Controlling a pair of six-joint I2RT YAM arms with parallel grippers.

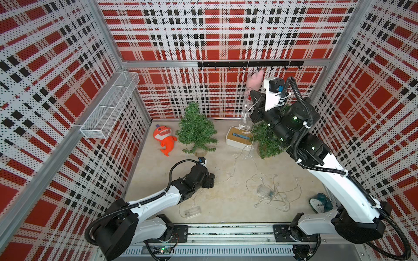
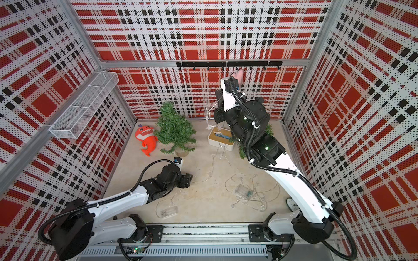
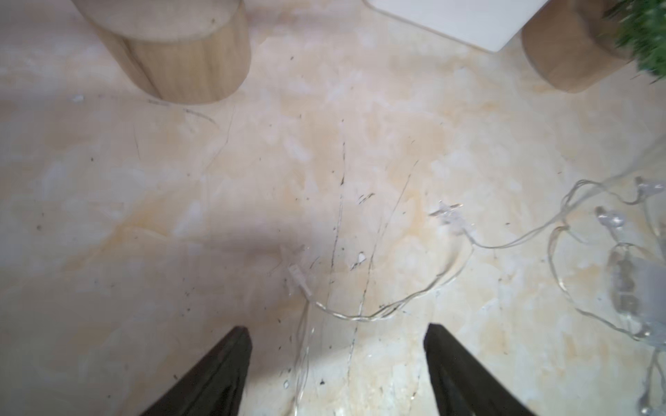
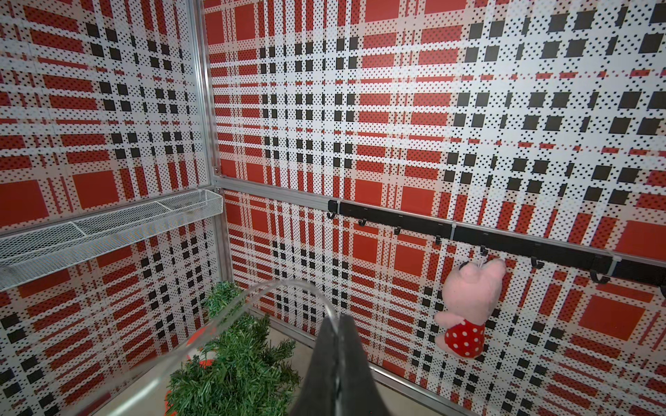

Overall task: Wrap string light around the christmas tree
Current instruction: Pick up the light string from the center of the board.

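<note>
The tabletop (image 1: 228, 210) is walled in by plaid panels (image 1: 56, 90) on three sides, with a rail (image 1: 228, 232) along the front. The middle is mostly free, just a wire tangle (image 1: 269, 192) off to the right. The right fingers (image 4: 326, 360) are clenched on the string light (image 4: 288, 284) way up by the back wall, and the strand drops past the white tray (image 1: 235, 143) beside the christmas tree (image 1: 267, 140). The left fingers (image 3: 216, 371) are spread wide, low over the tabletop and grasping nothing. The strand runs on beneath and between their tips.
</note>
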